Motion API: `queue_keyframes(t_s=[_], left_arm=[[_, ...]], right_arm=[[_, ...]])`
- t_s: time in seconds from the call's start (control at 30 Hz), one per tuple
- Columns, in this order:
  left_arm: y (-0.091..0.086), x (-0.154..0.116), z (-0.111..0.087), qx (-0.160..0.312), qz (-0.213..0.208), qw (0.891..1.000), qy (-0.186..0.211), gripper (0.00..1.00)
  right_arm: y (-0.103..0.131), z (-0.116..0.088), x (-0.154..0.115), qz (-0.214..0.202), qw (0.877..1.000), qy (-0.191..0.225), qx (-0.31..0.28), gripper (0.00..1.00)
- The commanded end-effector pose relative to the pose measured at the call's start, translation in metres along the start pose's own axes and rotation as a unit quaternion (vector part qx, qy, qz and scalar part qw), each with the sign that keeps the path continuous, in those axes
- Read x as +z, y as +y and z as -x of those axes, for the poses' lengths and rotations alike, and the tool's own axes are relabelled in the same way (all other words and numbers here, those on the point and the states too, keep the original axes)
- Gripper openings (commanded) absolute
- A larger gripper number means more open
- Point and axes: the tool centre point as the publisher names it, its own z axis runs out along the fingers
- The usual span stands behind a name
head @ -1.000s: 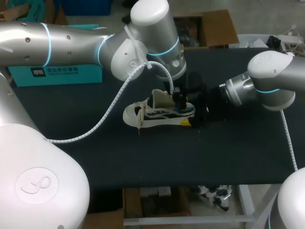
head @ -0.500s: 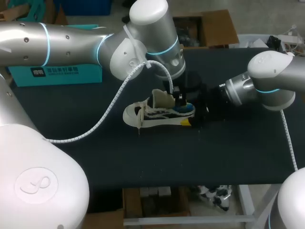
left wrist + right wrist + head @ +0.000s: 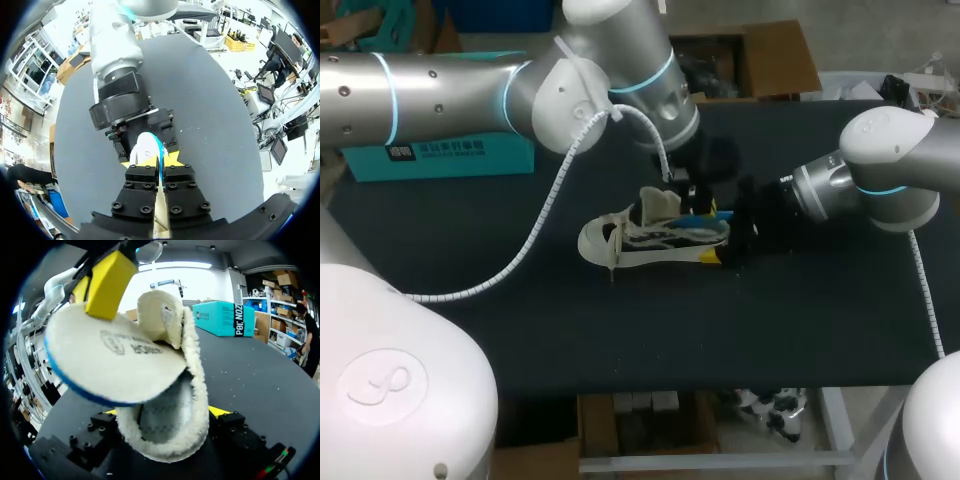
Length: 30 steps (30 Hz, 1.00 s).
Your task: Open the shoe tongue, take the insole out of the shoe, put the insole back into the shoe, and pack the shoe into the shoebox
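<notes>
Head view: white fleece-lined shoe [image 3: 640, 240] on the black worktop [image 3: 520, 330], heel gripped by the right tool [image 3: 730, 245] at three o'clock, left tool [image 3: 692, 200] pinching its blue-edged fleece insole [image 3: 705, 215] half out; reinsertion and packing into the teal cardboard shoebox [image 3: 440, 155] at ten o'clock seemingly remain.

A dark stamped mark, perhaps a logo, sits on the fleecy face of the insole [image 3: 117, 360]; white lettering runs along the teal box [image 3: 220, 315]. Neither reads clearly.

shoebox [image 3: 440, 155]: partly behind left arm [image 3: 470, 85] | right hand [image 3: 165, 412]: partly behind shoe [image 3: 175, 430]
</notes>
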Motion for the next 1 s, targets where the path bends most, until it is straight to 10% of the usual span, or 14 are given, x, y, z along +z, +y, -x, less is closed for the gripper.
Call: queue_keyframes(t_s=[0.03, 0.27, 0.37, 0.67, 0.8, 0.93, 1.0], left_arm=[[-0.015, 0.004, -0.01, 0.008, 0.011, 1.0, -0.005, 0.0], [-0.017, 0.018, -0.011, 0.003, 0.03, 1.0, -0.002, 0.01], [-0.012, 0.022, -0.01, -0.003, 0.033, 0.999, 0.001, 0.37], [-0.001, 0.03, -0.011, -0.015, 0.04, 0.999, 0.008, 0.39], [0.002, 0.034, -0.01, -0.026, 0.046, 0.999, 0.004, 0.33], [0.006, 0.036, -0.008, -0.033, 0.045, 0.998, 0.004, 0.0], [0.008, 0.033, -0.009, -0.035, 0.042, 0.999, 0.002, 0.0]], right_arm=[[-0.007, 0.003, 0.005, 0.001, 1.0, 0.001, 0.0, 0.0], [-0.007, 0.003, 0.005, 0.001, 1.0, 0.001, 0.0, 0.0], [-0.007, 0.003, 0.005, 0.001, 1.0, 0.001, 0.0, 0.0], [-0.007, 0.003, 0.005, 0.001, 1.0, 0.001, 0.0, 0.0], [-0.007, 0.003, 0.005, 0.001, 1.0, 0.001, 0.0, 0.0], [-0.007, 0.003, 0.005, 0.001, 1.0, 0.001, 0.0, 0.0], [-0.007, 0.003, 0.005, 0.001, 1.0, 0.001, 0.0, 0.0]])
